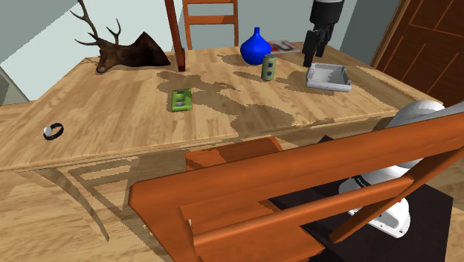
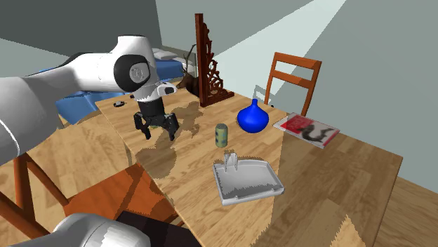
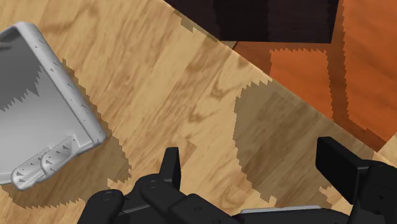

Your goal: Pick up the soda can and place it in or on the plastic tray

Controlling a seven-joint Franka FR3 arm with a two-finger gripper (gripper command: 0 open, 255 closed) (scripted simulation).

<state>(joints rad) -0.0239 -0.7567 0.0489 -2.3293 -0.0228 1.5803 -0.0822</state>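
The soda can is green and grey and stands upright on the wooden table, between the blue vase and the tray. The grey tray lies flat with nothing in it, to the shoulder view's right of the can. My black gripper hangs open above the table beside the tray, near the table's edge. Nothing is between its fingers, and the can stands well apart from them.
A blue vase, a magazine and an antler trophy sit at the table's back. A green block and a wristwatch lie nearer. An orange-brown chair stands by the stand.
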